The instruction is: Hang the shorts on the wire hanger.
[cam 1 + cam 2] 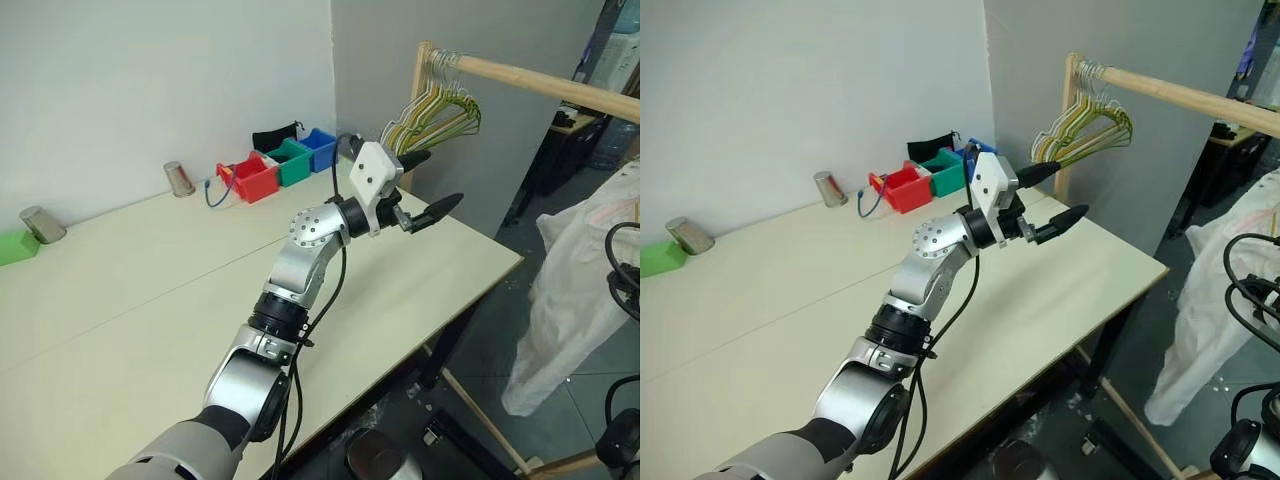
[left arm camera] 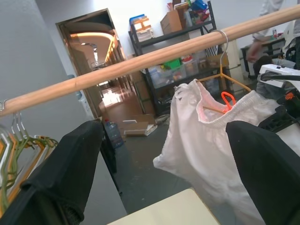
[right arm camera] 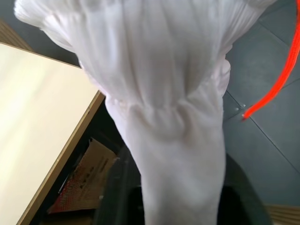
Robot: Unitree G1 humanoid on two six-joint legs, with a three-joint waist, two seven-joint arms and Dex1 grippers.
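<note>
**Shorts on hanger, right side**

So: the shorts point(image 2: 206, 136) hang long-axis down from the wire hanger point(image 2: 224, 77) hooked on the wooden rail point(image 2: 140, 61), well off to the right of the table point(image 1: 150, 290). The right arm is nearer. Fabric runs between the right gripper's point(image 3: 180, 197) fingers; whether they pinch it or are letting go, I can't tell. The left gripper point(image 1: 425, 185) is spread wide, holding nothing, aimed towards the shorts across the gap.
</note>
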